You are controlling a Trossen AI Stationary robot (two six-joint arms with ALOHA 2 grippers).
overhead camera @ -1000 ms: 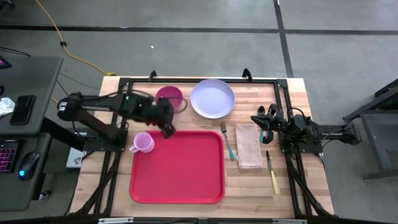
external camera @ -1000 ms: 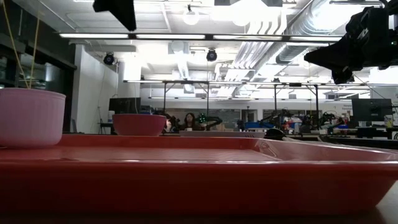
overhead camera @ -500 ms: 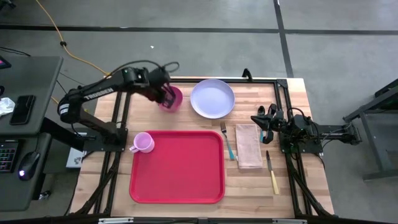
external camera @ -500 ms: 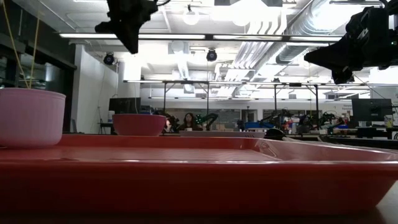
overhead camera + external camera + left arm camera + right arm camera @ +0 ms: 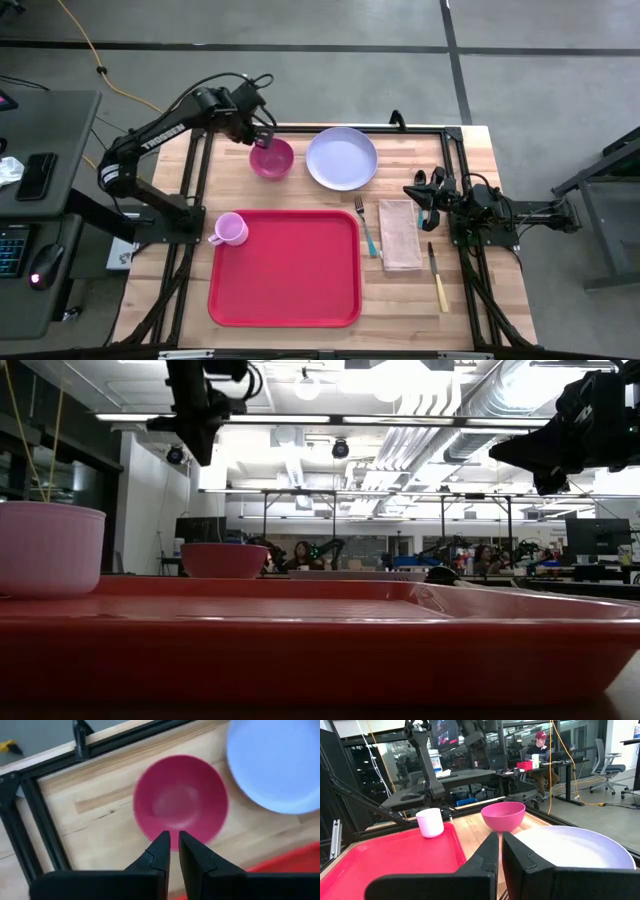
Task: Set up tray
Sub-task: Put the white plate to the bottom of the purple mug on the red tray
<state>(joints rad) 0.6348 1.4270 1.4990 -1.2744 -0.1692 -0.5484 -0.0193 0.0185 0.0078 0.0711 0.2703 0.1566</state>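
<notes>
The red tray (image 5: 285, 268) lies flat at the table's middle. A pink mug (image 5: 231, 229) stands upright in the tray's far-left corner. A magenta bowl (image 5: 271, 159) rests on its base on the wood beyond the tray, with a lavender plate (image 5: 342, 158) to its right. My left gripper (image 5: 262, 135) hangs slightly open well above the bowl (image 5: 180, 800), its tips (image 5: 174, 840) over the bowl's rim, touching nothing. In the low view the left gripper (image 5: 196, 450) is high over the bowl (image 5: 224, 560). My right gripper (image 5: 424, 196) waits shut near the table's right side.
To the right of the tray lie a fork (image 5: 366, 228), a tan napkin (image 5: 400, 235) and a yellow-handled knife (image 5: 438, 278). A black frame (image 5: 300, 128) runs along the table's edges. A desk with a phone and keyboard stands left of the table.
My left gripper has swung from beside the mug at the tray's far-left corner toward the table's far edge and now hangs over the magenta bowl. The mug stays standing on the tray. The right arm has kept still.
</notes>
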